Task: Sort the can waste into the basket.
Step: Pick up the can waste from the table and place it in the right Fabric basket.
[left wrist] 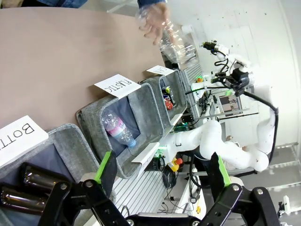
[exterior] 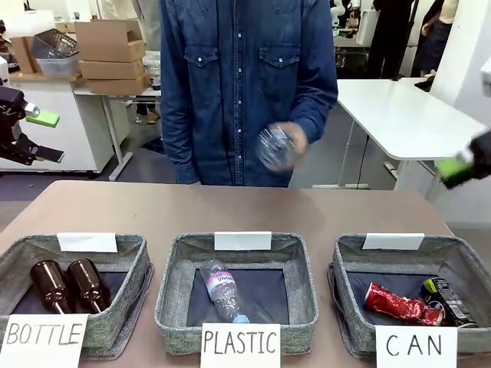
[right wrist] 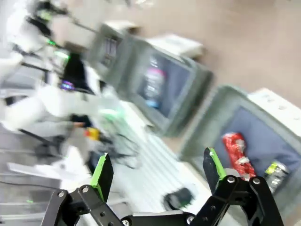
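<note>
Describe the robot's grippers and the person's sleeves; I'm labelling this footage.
Both grippers, left gripper and right gripper, have black linkage frames with silver bolts and bright green pads on the fingers. The arm behind is glossy white with a black cable. The person wears a blue denim shirt with long sleeves.

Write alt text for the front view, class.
Three grey baskets sit on a brown table: the CAN basket holds a red can and a dark can. Behind, a person's hand holds a clear plastic bottle.
</note>
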`<control>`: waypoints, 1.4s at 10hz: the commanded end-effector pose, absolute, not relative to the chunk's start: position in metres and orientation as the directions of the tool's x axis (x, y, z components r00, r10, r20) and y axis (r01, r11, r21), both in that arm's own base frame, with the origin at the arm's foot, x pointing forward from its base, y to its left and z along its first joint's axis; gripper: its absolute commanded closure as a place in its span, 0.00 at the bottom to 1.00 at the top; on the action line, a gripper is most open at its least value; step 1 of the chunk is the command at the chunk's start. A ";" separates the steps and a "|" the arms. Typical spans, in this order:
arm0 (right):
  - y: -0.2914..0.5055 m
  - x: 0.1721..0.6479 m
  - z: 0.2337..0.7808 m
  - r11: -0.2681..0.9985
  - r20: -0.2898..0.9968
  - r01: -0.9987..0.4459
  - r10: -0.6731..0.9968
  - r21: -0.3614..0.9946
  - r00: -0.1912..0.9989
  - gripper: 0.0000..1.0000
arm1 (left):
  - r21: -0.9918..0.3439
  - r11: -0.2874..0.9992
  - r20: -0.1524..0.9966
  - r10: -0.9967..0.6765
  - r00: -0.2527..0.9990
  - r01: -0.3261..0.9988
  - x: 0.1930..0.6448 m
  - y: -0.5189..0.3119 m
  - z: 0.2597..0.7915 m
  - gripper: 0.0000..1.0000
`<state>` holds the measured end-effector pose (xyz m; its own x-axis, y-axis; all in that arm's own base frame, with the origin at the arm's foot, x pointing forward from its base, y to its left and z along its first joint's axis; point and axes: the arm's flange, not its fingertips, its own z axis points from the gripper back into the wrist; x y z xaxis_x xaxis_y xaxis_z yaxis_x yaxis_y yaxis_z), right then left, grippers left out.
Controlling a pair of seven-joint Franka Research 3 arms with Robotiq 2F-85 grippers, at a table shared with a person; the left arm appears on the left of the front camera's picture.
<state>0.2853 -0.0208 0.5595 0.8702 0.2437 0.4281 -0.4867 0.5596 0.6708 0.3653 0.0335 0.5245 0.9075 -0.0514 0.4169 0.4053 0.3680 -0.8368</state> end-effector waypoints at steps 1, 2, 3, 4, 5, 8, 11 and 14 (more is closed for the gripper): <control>-0.013 0.315 0.567 0.208 0.195 -0.160 -0.164 0.965 0.967 0.00 | -0.841 0.366 0.408 -0.057 0.911 0.399 0.363 0.036 0.528 0.00; -0.010 0.328 0.567 0.221 0.122 -0.074 -0.211 0.973 0.970 0.00 | -0.841 0.366 0.408 -0.057 0.911 0.399 0.363 0.036 0.528 0.00; -0.021 0.296 0.568 0.474 0.385 -0.409 0.152 0.780 0.910 0.00 | -0.841 0.366 0.408 -0.057 0.911 0.399 0.363 0.036 0.528 0.00; -0.021 0.296 0.568 0.474 0.385 -0.409 0.152 0.780 0.910 0.00 | -0.841 0.366 0.408 -0.057 0.911 0.399 0.363 0.036 0.528 0.00; -0.021 0.296 0.568 0.474 0.385 -0.409 0.152 0.780 0.910 0.00 | -0.841 0.366 0.408 -0.057 0.911 0.399 0.363 0.036 0.528 0.00; -0.021 0.296 0.568 0.474 0.385 -0.409 0.152 0.780 0.910 0.00 | -0.841 0.366 0.408 -0.057 0.911 0.399 0.363 0.036 0.528 0.00; -0.021 0.296 0.568 0.474 0.385 -0.409 0.152 0.780 0.910 0.00 | -0.841 0.366 0.408 -0.057 0.911 0.399 0.363 0.036 0.528 0.00; -0.021 0.296 0.568 0.474 0.385 -0.409 0.152 0.780 0.910 0.00 | -0.841 0.366 0.408 -0.057 0.911 0.399 0.363 0.036 0.528 0.00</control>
